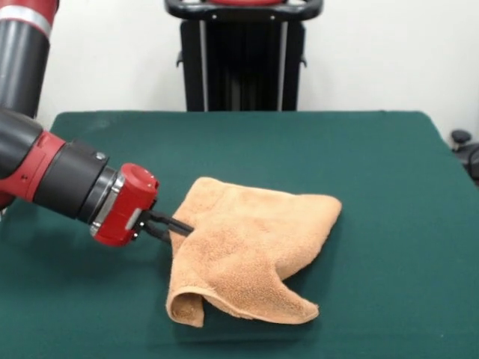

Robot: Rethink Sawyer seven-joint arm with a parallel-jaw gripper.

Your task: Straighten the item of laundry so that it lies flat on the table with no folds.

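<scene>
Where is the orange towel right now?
In the front view the towel lies crumpled on the green table, lower middle, with the tool at its left edge.

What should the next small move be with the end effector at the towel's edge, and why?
Probably draw that edge outward, away from the heap. The end effector meets the towel at its side edge, with its black fingers visibly pinching it. The towel lies bunched, with a corner curled under at the front, on the green table.
</scene>
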